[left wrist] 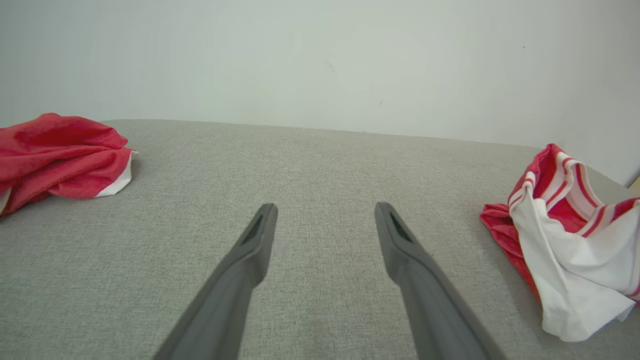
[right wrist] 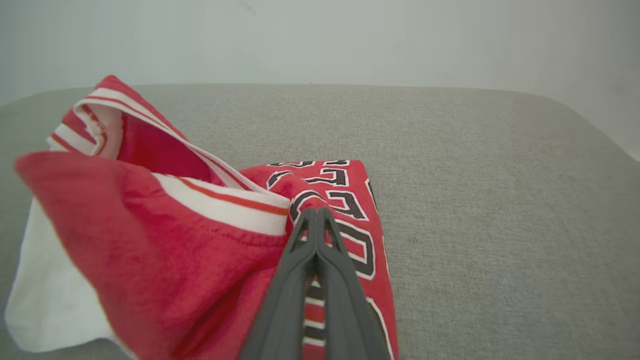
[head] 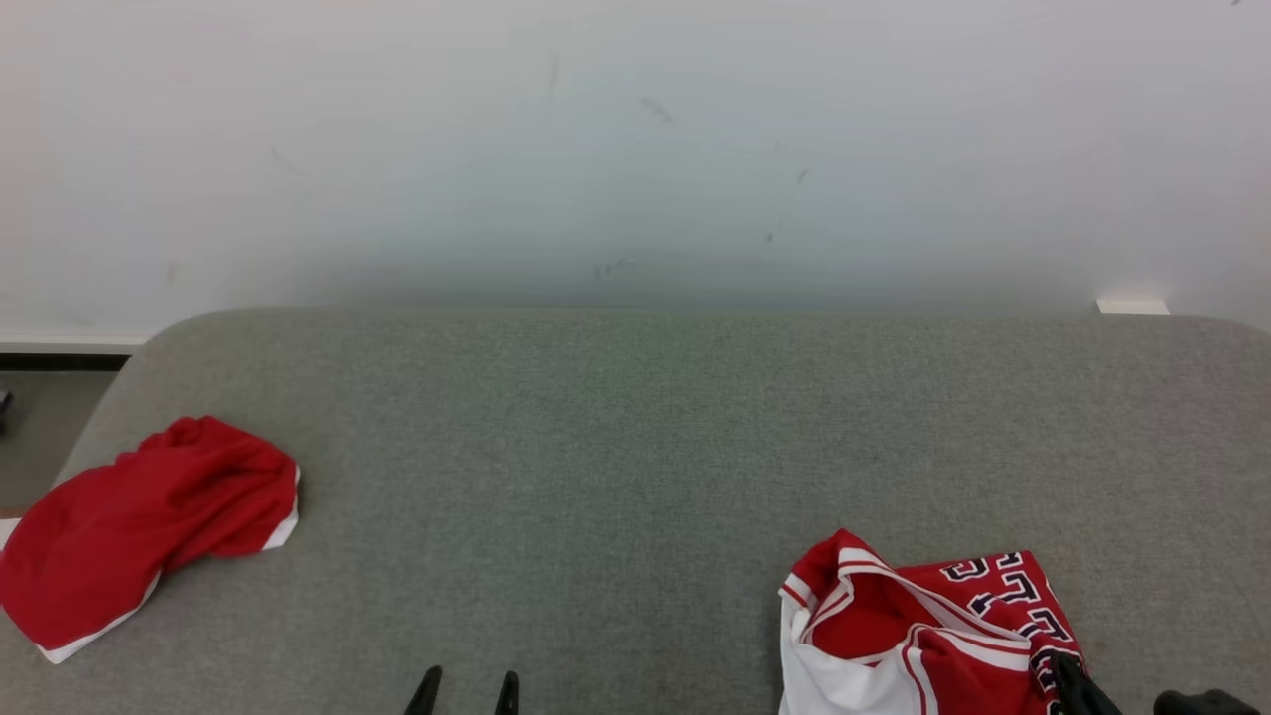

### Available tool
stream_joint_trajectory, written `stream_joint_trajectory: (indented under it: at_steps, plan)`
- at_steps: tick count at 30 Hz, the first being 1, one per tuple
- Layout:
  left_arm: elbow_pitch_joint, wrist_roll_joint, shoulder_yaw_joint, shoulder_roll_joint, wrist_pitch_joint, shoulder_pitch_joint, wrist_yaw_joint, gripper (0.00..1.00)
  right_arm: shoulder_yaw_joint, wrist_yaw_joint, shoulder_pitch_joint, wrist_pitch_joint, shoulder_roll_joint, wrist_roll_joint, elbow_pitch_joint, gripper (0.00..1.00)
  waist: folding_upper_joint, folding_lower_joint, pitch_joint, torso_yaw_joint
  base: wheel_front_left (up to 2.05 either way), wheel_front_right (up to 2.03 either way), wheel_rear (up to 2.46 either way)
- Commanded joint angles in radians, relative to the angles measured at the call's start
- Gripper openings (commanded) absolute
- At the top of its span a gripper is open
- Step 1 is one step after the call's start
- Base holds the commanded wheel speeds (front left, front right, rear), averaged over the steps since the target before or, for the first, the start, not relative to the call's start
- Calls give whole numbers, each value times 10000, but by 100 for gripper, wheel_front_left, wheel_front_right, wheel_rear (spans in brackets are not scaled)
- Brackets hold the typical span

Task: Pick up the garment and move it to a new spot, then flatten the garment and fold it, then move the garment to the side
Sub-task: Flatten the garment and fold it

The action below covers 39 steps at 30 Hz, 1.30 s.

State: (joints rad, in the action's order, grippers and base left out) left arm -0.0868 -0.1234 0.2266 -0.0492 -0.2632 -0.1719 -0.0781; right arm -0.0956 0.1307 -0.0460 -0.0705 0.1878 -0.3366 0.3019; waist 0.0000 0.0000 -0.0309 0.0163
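Note:
The garment (head: 923,636), a crumpled red and white jersey with black lettering, lies near the front right of the grey padded surface (head: 635,447). My right gripper (head: 1067,667) is shut on the garment's lettered red part. In the right wrist view the two fingers meet at the tips (right wrist: 316,212), with lettered red cloth of the garment (right wrist: 150,225) right at them. My left gripper (head: 467,685) is open at the front middle, with nothing between its fingers. Seen from the left wrist, the left gripper (left wrist: 325,212) hovers over bare surface and the garment (left wrist: 565,250) lies off to the right.
Another red cloth with white trim (head: 149,526) lies bunched at the surface's left edge, also in the left wrist view (left wrist: 55,150). A pale wall (head: 635,149) runs right behind the surface. Floor (head: 50,417) shows past the left edge.

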Motion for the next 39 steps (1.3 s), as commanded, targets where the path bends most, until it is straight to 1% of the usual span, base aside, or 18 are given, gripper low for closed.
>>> stream_joint_trajectory:
  at_steps: [1, 6, 9, 14, 20, 23, 27, 30, 32, 35, 39]
  plan:
    - [-10, 125, -31, -29, -19, 40, 32, 100, -82, -1, 216, -13, -16, 87, 221, 0, 0, 0, 28, 53, 0, 0, 0]
    - [-75, 159, -41, -29, -19, 71, 61, 100, -550, -1, 692, 122, -103, 239, 1238, 0, 0, 0, 69, 216, 0, 0, 0]
    - [-88, 167, -32, -29, -19, 123, 65, 100, -1050, -1, 916, 155, -221, 295, 1555, 0, 0, 0, 70, 337, 0, 0, 0]
    - [-88, 149, -43, -29, -17, 154, 47, 100, -2083, -1, 1015, 144, -368, -28, 1543, 0, 0, 0, 36, 549, 0, 0, 0]
    - [-135, 113, -71, -29, -19, 79, 48, 100, -3521, -1, 1159, 609, -396, -398, 1578, 0, 0, 0, -29, 707, 0, 0, 0]
    - [-150, 82, -44, -29, -19, 95, 50, 100, -4012, -1, 1371, 637, -453, -370, 1738, 0, 0, 0, -68, 767, 0, 0, 0]
    - [-149, 54, -15, -29, -19, 160, 55, 100, -4275, -1, 1567, 589, -612, -465, 1921, 0, 0, 0, -99, 810, 0, 0, 0]
    - [-153, 41, -18, -29, -19, 156, 42, 100, -4542, -1, 1733, 755, -739, -414, 2211, 0, 0, 0, -132, 816, 0, 0, 0]
    - [-166, 30, -25, -29, -17, 127, 43, 100, -4749, -1, 1869, 643, -835, -424, 2274, 0, 0, 0, -166, 811, 0, 0, 0]
    - [-176, 22, -82, -29, -17, 81, 37, 100, -4901, -1, 1943, 389, -929, -733, 2077, 0, 0, 0, -241, 766, 0, 0, 0]
    - [-149, 59, -212, -29, -19, 105, 38, 100, -4592, -1, 1924, 38, -685, -917, 1505, 0, 0, 0, -311, 630, 0, 0, 0]
